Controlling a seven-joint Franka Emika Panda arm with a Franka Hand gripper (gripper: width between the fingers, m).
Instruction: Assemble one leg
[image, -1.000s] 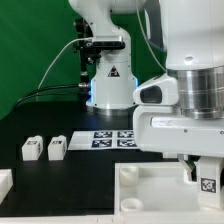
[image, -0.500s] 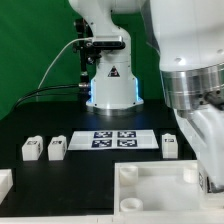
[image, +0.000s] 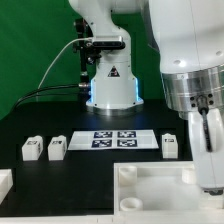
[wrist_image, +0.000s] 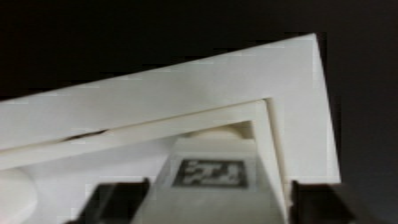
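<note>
My gripper (wrist_image: 214, 200) is shut on a leg (wrist_image: 210, 172), a chunky white block with a black-and-white tag that sits between the two dark fingers (wrist_image: 118, 202). The leg stands in a corner of the large white panel (wrist_image: 160, 110). In the exterior view the gripper (image: 209, 172) stands low over the panel's (image: 150, 188) corner at the exterior view's right, and the held leg is mostly hidden by the hand. Three more legs lie on the black table: two (image: 31, 148) (image: 56, 147) at the exterior view's left and one (image: 171, 145) beside the marker board.
The marker board (image: 115, 139) lies flat behind the panel. The arm's base (image: 110, 80) with cables stands at the back. A white part's edge (image: 5, 182) shows at the exterior view's lower left.
The hand has turned at the wrist, uncovering the third loose leg. The held leg's tag no longer faces the exterior camera.
</note>
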